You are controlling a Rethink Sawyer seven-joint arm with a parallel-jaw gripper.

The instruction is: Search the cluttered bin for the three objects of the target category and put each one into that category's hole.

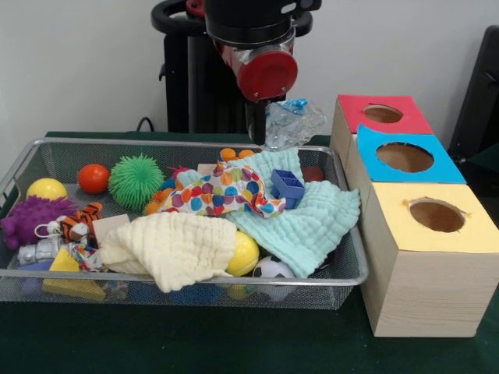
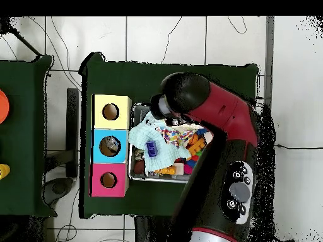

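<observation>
My gripper [image 1: 263, 128] hangs from the red and black arm [image 1: 261, 47] over the near half, right of the middle, of the wire mesh bin [image 1: 195, 277]. It is shut on a small clear plastic bottle [image 1: 291, 121] with a pale blue label, held above the bin's rim and left of the red-topped box. No other bottle shows among the bin's clutter. In the overhead view the arm [image 2: 221, 120] covers much of the bin [image 2: 134, 116] and hides the gripper. Something pale grey shows at the blue box's hole [image 2: 111, 145]; I cannot tell what it is.
Three wooden boxes stand right of the bin, with red [image 1: 351, 109], blue [image 1: 446, 168] and yellow [image 1: 477, 232] tops, each with a round hole. The bin holds cloths [image 1: 312, 226], a green spiky ball [image 1: 135, 181], a purple spiky toy [image 1: 31, 218], balls and a blue block [image 1: 287, 187].
</observation>
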